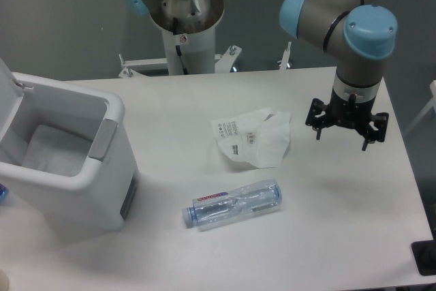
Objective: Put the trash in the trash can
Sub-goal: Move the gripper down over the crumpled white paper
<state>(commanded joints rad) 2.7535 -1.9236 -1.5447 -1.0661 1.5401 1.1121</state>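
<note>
The trash is two pieces lying on the white table. A crumpled white wrapper (pixel 255 139) with small black print lies near the middle. A crushed clear bottle (pixel 233 205) with a red-white label lies on its side nearer the front edge. The trash can (pixel 102 168), a boxy white bin with a grey side panel, stands at the left with its lid (pixel 7 100) raised and a white liner (pixel 48 151) showing inside. My gripper (pixel 347 126) hangs above the table to the right of the wrapper, apart from it. Its black fingers show below the wrist, open.
The arm's white pedestal (pixel 184 39) stands at the table's back edge. A small black object (pixel 426 258) sits off the front right corner. The table's right edge runs close beside the gripper.
</note>
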